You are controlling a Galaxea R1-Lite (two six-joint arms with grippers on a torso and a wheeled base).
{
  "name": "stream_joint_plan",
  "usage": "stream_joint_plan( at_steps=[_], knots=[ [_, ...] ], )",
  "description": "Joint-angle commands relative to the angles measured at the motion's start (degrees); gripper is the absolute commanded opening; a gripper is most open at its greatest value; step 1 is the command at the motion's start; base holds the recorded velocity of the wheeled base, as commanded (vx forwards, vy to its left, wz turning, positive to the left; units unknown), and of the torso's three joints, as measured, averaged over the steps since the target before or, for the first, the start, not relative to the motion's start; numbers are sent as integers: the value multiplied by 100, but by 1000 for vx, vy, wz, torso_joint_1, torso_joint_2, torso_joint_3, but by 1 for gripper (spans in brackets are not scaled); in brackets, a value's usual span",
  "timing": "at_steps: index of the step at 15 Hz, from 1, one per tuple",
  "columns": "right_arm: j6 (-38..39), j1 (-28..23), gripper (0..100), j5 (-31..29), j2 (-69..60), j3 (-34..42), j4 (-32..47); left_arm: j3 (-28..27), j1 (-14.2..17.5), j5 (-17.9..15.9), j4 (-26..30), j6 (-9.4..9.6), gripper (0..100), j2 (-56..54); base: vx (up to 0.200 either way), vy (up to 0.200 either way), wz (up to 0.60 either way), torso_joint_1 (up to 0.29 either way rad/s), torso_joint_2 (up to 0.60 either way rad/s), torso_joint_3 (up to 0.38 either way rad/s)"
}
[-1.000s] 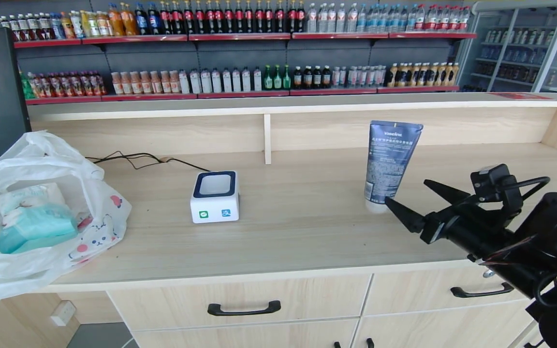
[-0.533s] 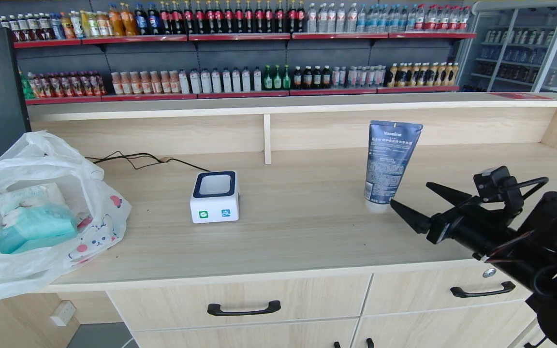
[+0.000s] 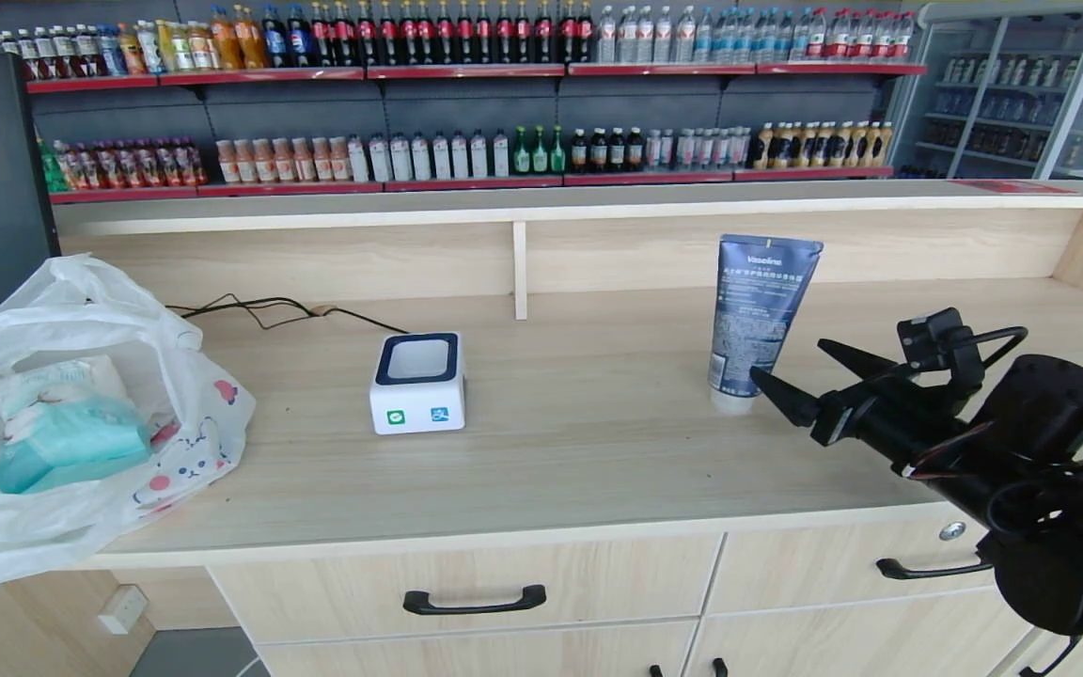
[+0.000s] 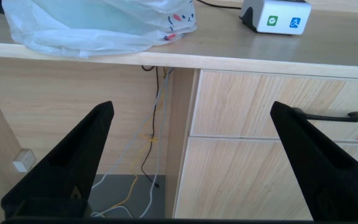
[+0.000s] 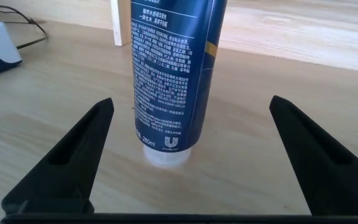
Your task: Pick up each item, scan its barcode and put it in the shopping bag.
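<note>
Presently on hand:

- Counter (image 3: 598, 451), pale wood, drawers (image 3: 466, 583) beneath.
- Shopping bag (image 3: 194, 395), white plastic, left end of counter, mouth open, pale blue packs (image 3: 67, 442) inside.
- Right gripper (image 3: 788, 361), jaws spread wide and empty, low over the counter's right side, aimed at the tube, tips near its base but apart.
- Left gripper (image 4: 191, 106), jaws spread and empty, below the counter edge, facing the drawers.
- Tube (image 3: 758, 310), dark blue, upright on its cap, right of centre.
- Scanner (image 3: 417, 381), small white box, centre, cable (image 3: 259, 306) trailing far left.

Bright, even light; faint shadows (edges bowed)
</note>
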Motion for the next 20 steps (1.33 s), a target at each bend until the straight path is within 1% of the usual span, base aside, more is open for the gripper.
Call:
stream_joint_plan(
  at_steps=[1, 4, 6, 9, 17, 20],
  knots=[
    [38, 7, 100, 4, 43, -105, -8, 1, 4, 4, -1, -8, 100, 6, 0, 0, 0, 0, 0, 0],
    [284, 25, 100, 12, 43, -123, -8, 1, 4, 4, -1, 1, 100, 6, 0, 0, 0, 0, 0, 0],
    [557, 209, 100, 83, 8, -228, -8, 1, 4, 4, -1, 1, 100, 6, 0, 0, 0, 0, 0, 0],
    [566, 376, 100, 91, 16, -219, -8, 1, 4, 4, -1, -8, 100, 6, 0, 0, 0, 0, 0, 0],
    [557, 402, 100, 100, 69, -246, -8, 1, 4, 4, -1, -8, 100, 6, 0, 0, 0, 0, 0, 0],
    [530, 499, 100, 100, 34, -193, -8, 1, 4, 4, -1, -8, 100, 6, 0, 0, 0, 0, 0, 0]
  ],
)
